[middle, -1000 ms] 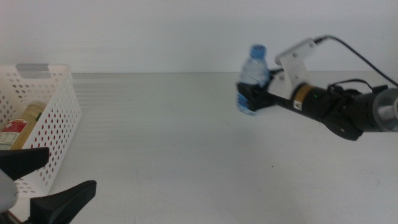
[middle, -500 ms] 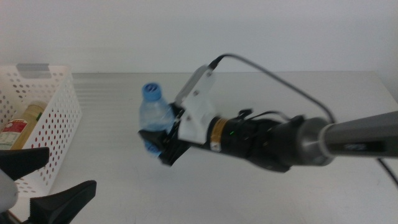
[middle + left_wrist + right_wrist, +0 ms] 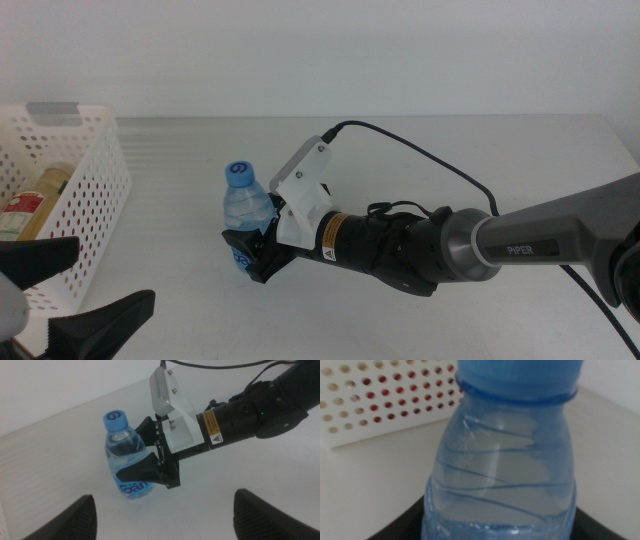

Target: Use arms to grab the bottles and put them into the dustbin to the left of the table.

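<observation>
My right gripper (image 3: 248, 255) is shut on the clear water bottle (image 3: 244, 212) with the blue cap and holds it upright at the table's middle left, low over the tabletop. I cannot tell whether the bottle touches the table. It also shows in the left wrist view (image 3: 124, 457) and fills the right wrist view (image 3: 500, 470). The white dustbin (image 3: 95, 190) stands at the left edge with the yellow juice bottle (image 3: 35, 200) lying inside. My left gripper (image 3: 75, 290) waits open and empty at the bottom left. The red can is out of view.
The white table (image 3: 480, 160) stretches to the right behind my right arm. The dustbin's perforated wall (image 3: 375, 395) shows close behind the water bottle in the right wrist view.
My right arm has carried the water bottle from the back right across to the middle left and lowered it towards the table. My left gripper has not moved.
</observation>
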Robot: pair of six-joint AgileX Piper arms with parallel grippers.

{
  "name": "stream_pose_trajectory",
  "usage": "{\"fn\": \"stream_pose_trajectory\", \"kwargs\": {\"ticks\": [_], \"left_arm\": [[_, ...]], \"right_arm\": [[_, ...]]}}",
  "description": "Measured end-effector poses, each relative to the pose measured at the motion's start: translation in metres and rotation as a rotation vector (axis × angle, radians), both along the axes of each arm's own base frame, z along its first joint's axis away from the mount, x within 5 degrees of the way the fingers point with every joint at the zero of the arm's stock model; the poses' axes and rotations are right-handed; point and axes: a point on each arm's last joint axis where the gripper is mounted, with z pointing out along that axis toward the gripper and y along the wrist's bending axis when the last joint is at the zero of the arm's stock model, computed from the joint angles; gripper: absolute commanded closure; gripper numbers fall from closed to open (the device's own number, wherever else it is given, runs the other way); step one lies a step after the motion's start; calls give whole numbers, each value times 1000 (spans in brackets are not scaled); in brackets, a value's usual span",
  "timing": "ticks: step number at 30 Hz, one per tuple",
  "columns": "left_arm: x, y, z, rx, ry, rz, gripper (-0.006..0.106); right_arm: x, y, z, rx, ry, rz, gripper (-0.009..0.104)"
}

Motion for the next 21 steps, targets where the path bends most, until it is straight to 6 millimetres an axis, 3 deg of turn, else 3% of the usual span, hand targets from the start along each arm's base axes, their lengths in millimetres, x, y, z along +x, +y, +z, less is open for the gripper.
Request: {"fn": "stream_pose_trajectory", "kwargs": {"ticks": [7,11,14,19,21], "left_arm": [[0,0,0,0,0,0,10],[0,0,0,0,0,0,10],[0,0,0,0,0,0,10],[0,0,0,0,0,0,10],[0,0,0,0,0,0,10]], "right_arm": [[7,-4,0,1,67,-98,85],[6,-3,-1,-6,60,-88,74],[5,-3,-1,-16,48,-71,57],[4,-2,-1,-28,37,-52,18],[4,-2,-1,-34,34,-46,9]]}}
